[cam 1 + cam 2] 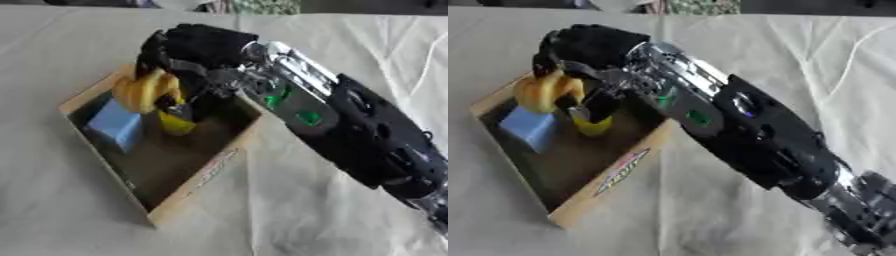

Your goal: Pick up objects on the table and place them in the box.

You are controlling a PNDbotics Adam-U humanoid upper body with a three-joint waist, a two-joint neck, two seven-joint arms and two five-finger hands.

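My right arm, black with silver joints and green lights [302, 107], comes in from the lower right, crossing the cream cloth-covered table [289, 210] on a diagonal. Left hand not in view.

Shallow wooden box with dark floor [199, 181] sits askew, near corner toward me, printed label on its near right wall. Inside, at the left: a pale blue block [115, 125]. Beside it, toward the middle, a small yellow piece, resting on the floor or close to it; I cannot tell whether it touches.

Above the box's far corner, my right hand [588, 47] has its fingers curled round a golden-brown croissant. The croissant hangs over the box's far left part, above the blue block and just beside the yellow piece. Judged: placing step, release not yet made.

Risks:
- Opening the fingers here could drop the croissant onto the blue block's edge, so it tips against the far left wall or rolls out over it.
- Lowering further, the fingers may knock the yellow piece.
- The wrist sits close over the far right wall; a sideways pull-out could drag the box.

Beyond the table's far edge: patterned fabric, indistinct. Nothing else stands between hand and box.
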